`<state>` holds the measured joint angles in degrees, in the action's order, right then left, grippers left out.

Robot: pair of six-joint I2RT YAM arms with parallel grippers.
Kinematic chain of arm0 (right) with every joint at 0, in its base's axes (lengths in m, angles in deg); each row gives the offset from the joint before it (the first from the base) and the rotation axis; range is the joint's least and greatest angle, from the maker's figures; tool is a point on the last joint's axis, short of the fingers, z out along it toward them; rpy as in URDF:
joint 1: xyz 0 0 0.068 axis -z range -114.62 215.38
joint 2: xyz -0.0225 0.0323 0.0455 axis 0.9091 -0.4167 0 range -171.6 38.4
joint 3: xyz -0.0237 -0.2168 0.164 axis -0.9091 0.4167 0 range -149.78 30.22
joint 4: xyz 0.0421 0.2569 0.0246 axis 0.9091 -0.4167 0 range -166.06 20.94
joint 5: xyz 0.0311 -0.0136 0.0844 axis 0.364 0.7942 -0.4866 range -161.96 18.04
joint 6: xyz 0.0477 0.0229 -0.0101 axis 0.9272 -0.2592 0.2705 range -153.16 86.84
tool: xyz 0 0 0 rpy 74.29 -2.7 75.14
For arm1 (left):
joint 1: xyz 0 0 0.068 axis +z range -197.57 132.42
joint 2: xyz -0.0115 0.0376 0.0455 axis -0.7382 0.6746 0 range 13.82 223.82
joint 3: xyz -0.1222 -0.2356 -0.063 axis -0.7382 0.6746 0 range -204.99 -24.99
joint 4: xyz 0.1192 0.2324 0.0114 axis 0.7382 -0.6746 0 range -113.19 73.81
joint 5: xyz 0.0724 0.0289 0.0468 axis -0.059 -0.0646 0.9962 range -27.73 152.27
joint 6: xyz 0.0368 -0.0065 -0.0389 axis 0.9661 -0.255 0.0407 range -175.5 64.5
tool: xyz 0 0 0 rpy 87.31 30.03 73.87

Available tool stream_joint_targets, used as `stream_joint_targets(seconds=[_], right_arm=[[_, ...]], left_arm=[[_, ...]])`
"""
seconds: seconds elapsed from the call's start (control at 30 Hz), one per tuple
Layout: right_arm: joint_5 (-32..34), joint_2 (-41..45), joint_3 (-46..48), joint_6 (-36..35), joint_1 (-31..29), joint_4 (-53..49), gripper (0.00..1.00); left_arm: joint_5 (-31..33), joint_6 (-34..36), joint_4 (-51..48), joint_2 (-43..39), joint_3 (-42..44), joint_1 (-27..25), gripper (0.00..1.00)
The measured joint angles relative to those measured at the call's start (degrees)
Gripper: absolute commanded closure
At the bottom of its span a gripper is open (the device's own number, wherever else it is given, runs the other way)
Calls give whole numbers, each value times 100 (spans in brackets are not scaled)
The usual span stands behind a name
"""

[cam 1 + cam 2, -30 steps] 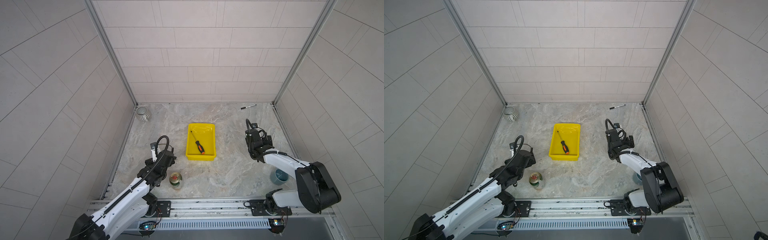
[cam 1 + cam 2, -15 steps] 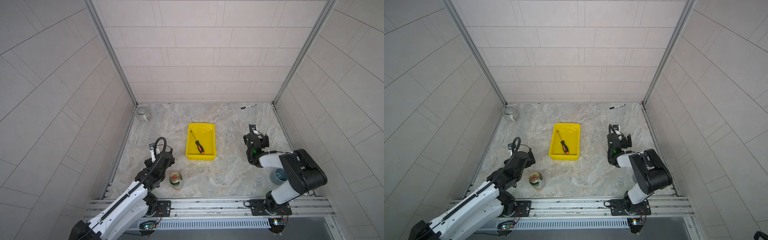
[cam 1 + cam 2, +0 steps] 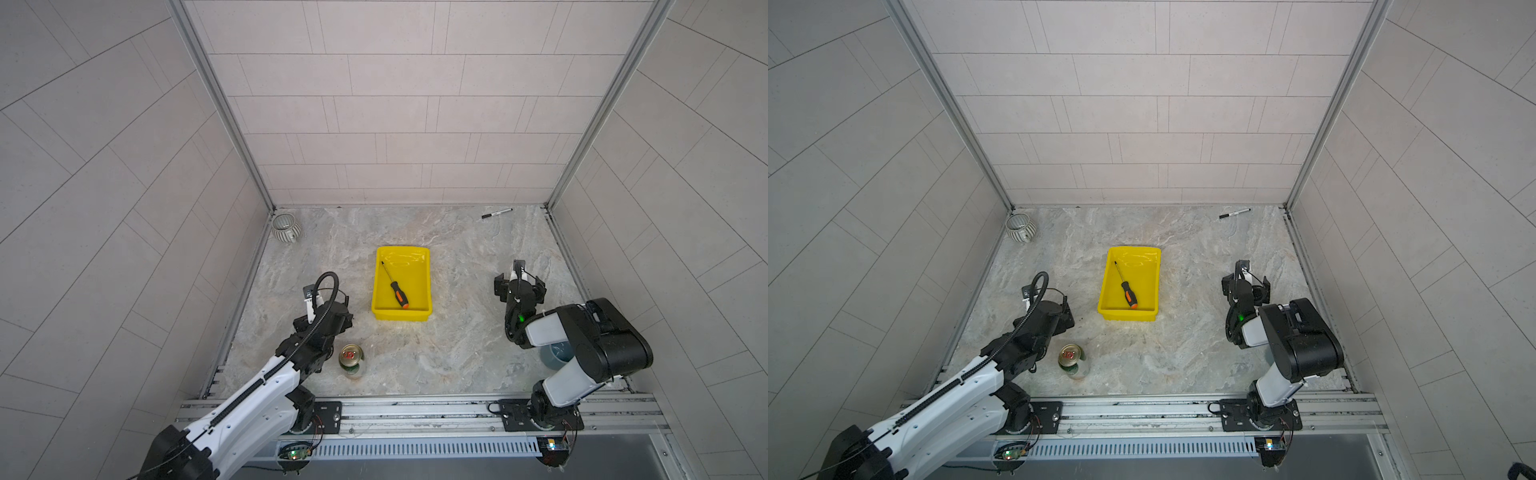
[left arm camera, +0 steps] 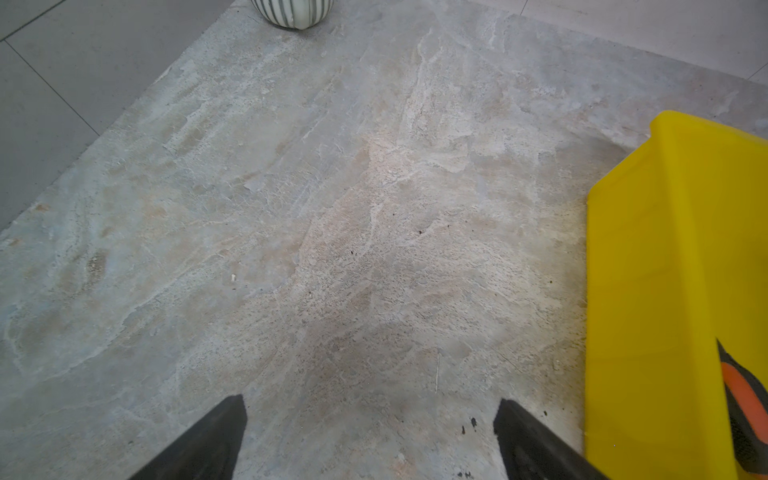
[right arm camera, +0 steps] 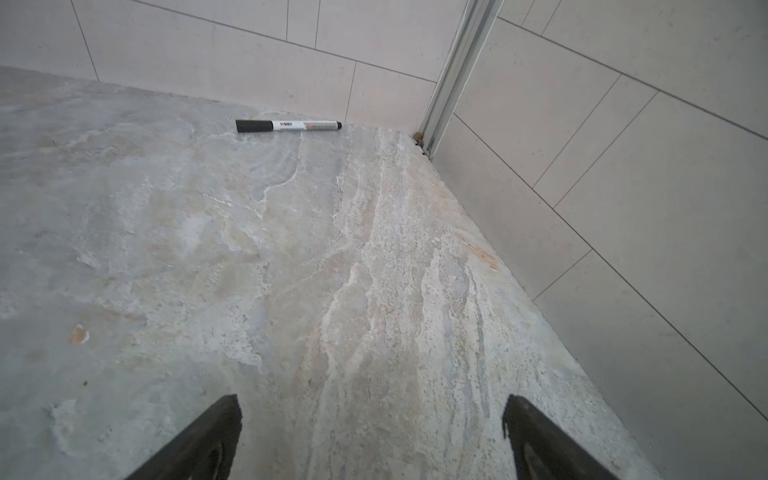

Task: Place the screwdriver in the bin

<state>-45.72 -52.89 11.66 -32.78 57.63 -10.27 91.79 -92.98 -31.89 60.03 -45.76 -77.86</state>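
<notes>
The screwdriver [image 3: 399,293] [image 3: 1128,293], black handle with orange accents, lies loose and slanted inside the yellow bin [image 3: 401,316] [image 3: 1127,316] at mid-table in both top views. My left gripper [image 3: 332,316] [image 4: 370,405] hovers left of the bin, open and empty. In its wrist view the bin wall [image 4: 665,249] fills one side and a bit of the screwdriver handle [image 4: 744,399] shows at the frame edge. My right gripper [image 3: 519,284] [image 3: 1245,284] [image 5: 372,401] stands well right of the bin, open over bare stone.
A black-and-white marker [image 3: 496,213] [image 5: 286,125] lies by the back right corner. A ribbed grey cup [image 3: 286,227] [image 4: 291,10] sits in the back left corner. A drink can [image 3: 351,359] stands beside my left arm. A bluish cup [image 3: 555,359] shows under my right arm. Tiled walls enclose the table.
My right arm has folded back toward its base, carrying its open gripper slightly right and nearer. The left arm has barely shifted. The screwdriver stays in the bin.
</notes>
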Motion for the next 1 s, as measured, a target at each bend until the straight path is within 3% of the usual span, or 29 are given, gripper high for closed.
stream_joint_targets(seconds=[0.13, 0.3, 0.5, 0.67, 1.0], right_arm=[[-55, 0, -85, 0, 0, 59, 1], [-59, 0, -83, -2, -2, 57, 1], [-61, 0, -83, 0, 0, 57, 1], [-61, 0, -83, -2, 0, 57, 1], [-63, 0, -83, -9, 0, 57, 1]], left_arm=[[302, 219, -76, 22, -525, 0, 0], [887, 1237, 503, 446, -1635, 131, 0], [-129, 2365, 1432, 1725, -2396, 1668, 0], [-457, 2824, 1967, 3051, -2264, 2382, 0], [-944, 3436, 3886, 3998, -1014, 2625, 0]])
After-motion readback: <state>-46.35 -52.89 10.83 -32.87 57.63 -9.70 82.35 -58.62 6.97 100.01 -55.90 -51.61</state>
